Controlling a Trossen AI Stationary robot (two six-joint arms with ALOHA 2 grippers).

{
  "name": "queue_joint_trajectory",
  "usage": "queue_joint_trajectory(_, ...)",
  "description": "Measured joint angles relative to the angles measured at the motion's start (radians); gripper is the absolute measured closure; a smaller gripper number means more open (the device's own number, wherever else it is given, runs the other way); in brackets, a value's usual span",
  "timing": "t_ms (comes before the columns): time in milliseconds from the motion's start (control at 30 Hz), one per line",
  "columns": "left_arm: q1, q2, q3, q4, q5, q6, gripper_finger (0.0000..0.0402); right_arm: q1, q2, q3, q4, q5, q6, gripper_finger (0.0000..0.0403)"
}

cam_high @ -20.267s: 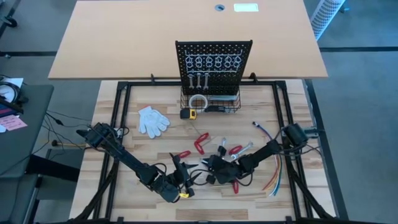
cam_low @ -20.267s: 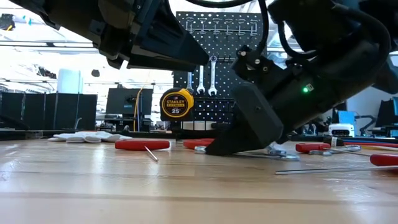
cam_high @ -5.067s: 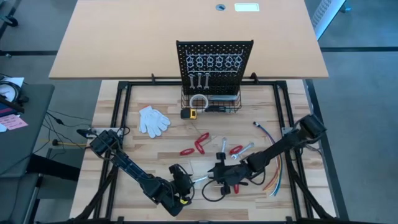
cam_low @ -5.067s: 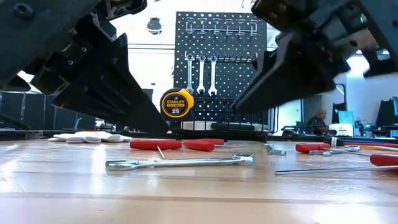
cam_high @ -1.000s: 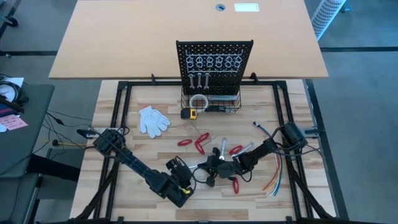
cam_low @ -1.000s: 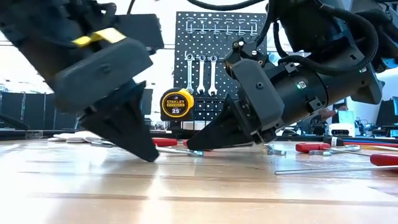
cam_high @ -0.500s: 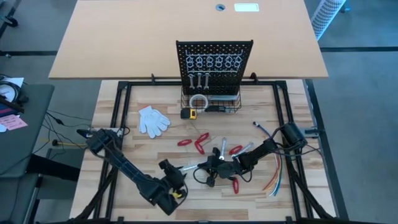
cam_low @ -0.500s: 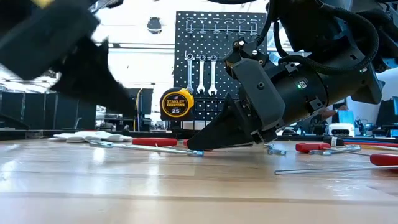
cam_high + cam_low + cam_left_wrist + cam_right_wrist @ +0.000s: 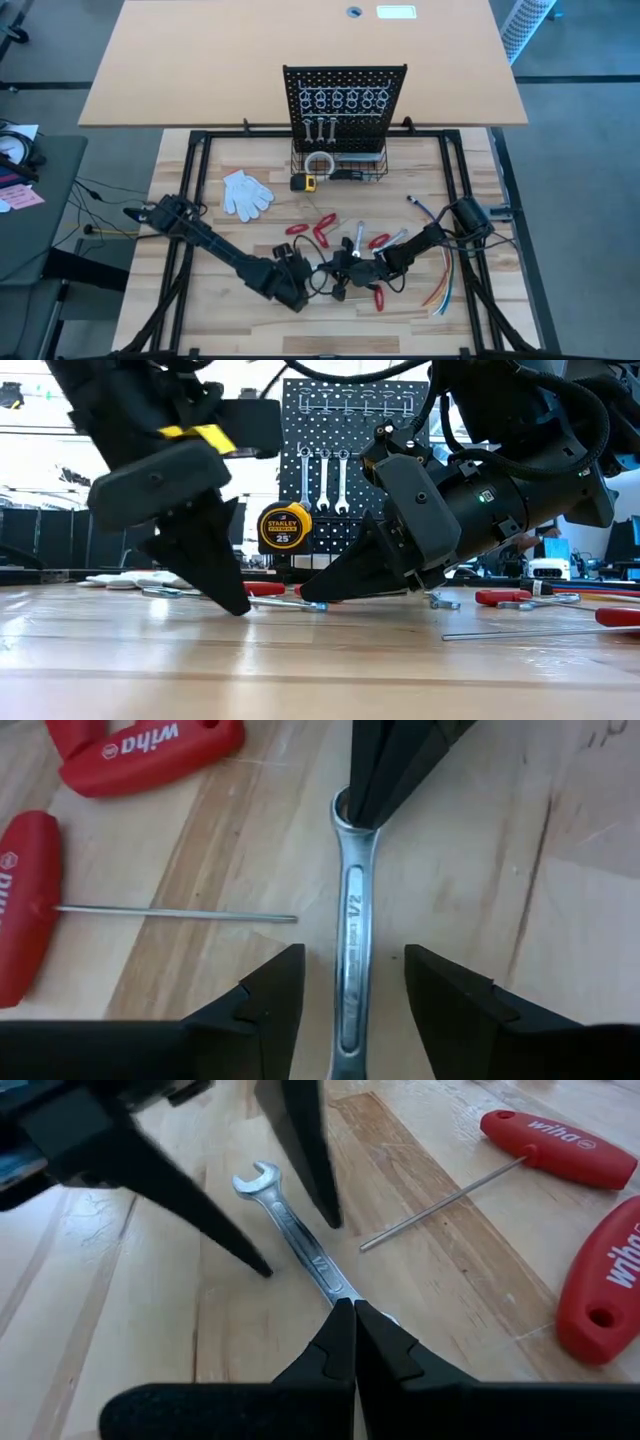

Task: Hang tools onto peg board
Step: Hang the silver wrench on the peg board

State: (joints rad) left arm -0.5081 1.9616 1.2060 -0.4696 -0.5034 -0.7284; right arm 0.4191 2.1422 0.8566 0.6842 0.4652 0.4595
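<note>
Your left hand [image 9: 345, 995] stands open astride the 1/2 wrench [image 9: 352, 935] on the desk [image 9: 480, 850]; your closed right hand [image 9: 352, 1315] presses its ring end.

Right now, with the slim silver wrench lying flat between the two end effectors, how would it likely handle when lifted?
The slim silver metal wrench looks rigid, so probably no flexing. Its polished finish may slip between fingers. It lies flat on the wooden tabletop, so it is unlikely to roll, but probably awkward to get under.
</note>
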Motion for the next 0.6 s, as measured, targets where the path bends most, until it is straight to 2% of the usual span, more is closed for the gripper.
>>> queue_joint_trajectory(300, 0.002, -0.002, -0.010, -0.029, 0.081, -0.001, 0.0249, 0.000, 0.000, 0.000, 0.005, -0.013, -0.018, 0.0398)
queue_joint_trajectory(600, -0.015, 0.000, -0.011, -0.091, 0.127, -0.046, 0.0284, 0.001, 0.000, 0.000, 0.006, -0.019, -0.018, 0.0398)
